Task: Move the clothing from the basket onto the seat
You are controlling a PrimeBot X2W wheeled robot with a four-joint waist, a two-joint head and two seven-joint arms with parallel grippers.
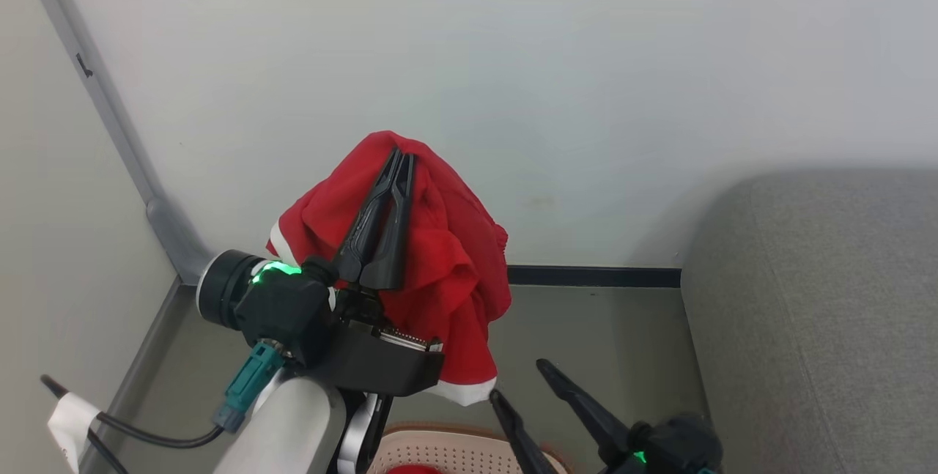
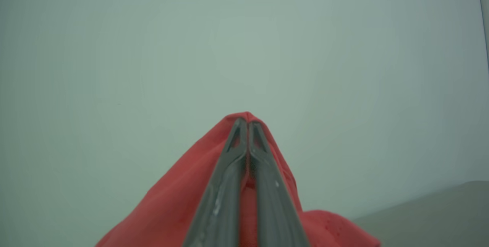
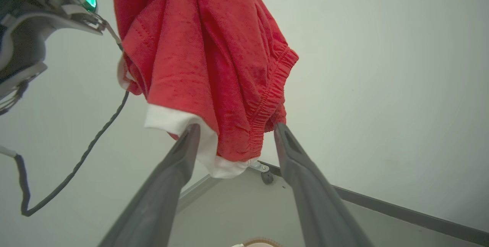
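Observation:
A red piece of clothing (image 1: 447, 261) with a white hem hangs in the air from my raised left gripper (image 1: 401, 157), which is shut on its top fold. The left wrist view shows the same pinch: gripper (image 2: 245, 121) closed, clothing (image 2: 172, 205) draped beneath. My right gripper (image 1: 516, 379) stands open just below the hem; in the right wrist view its fingertips (image 3: 193, 130) flank the clothing's (image 3: 198, 48) lower edge without closing on it. The basket (image 1: 454, 452) peeks in at the bottom edge with a scrap of red inside. The grey seat (image 1: 821, 313) lies to the right.
A pale wall rises straight ahead with a dark baseboard (image 1: 593, 276). A grey corner strip (image 1: 117, 122) runs down the left. A black cable (image 1: 146, 434) trails from my left wrist. Bare floor (image 1: 608, 335) lies between basket and seat.

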